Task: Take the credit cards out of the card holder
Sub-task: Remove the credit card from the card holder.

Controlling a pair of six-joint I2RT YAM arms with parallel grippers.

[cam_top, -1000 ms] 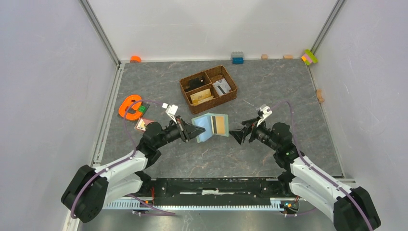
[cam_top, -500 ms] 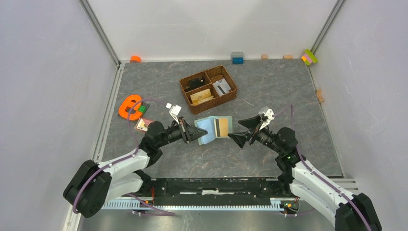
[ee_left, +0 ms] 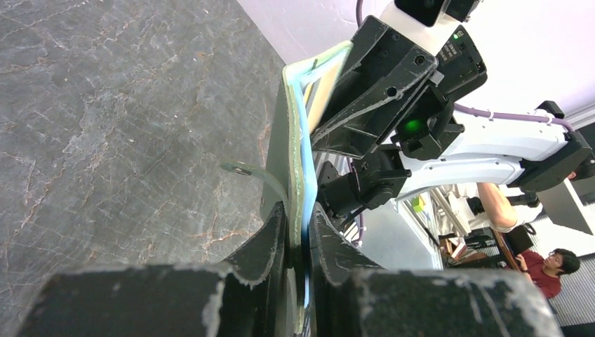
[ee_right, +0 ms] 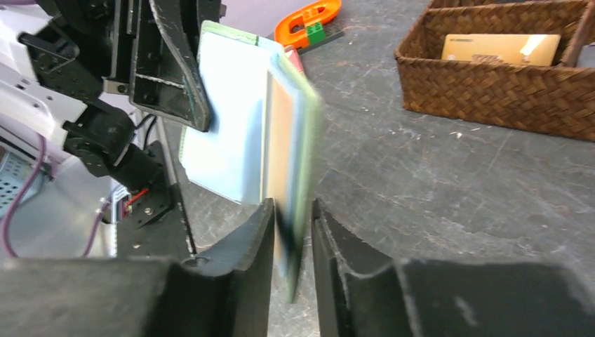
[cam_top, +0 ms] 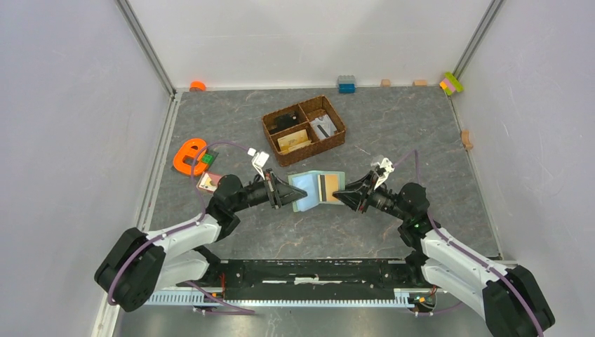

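Two grippers: both meet at the card holder (cam_top: 306,184), in front of the arm bases, over the grey table (cam_top: 393,126).
Left gripper (ee_left: 298,217): jaws closed tight on the edge of the holder's left flap, which is pinched flat between both fingers.
Right gripper (ee_right: 291,210): jaws part open, one finger on each side of the right flap's edge. The view is blurred, so it cannot be told whether they press on the flap.
Card holder position: opened out like a book and held in the air with its inside facing up, spanning the gap between the two grippers.
Card holder appearance: sage-green outside, pale blue inside, thin and flat. A narrow strap loop stands off the outer face in the left wrist view.
Credit card (cam_top: 327,187): tan-orange with a dark stripe, seated in the right flap, just beside the right fingertips.
Basket (cam_top: 312,149): brown wicker, divided, beyond the holder and apart from it. A tan card (ee_right: 498,48) lies in one compartment.
Writing: print on the basket card is too small to read.
Orange shape (cam_top: 189,156): far left on the table.
Blue block (cam_top: 346,84): at the far wall.
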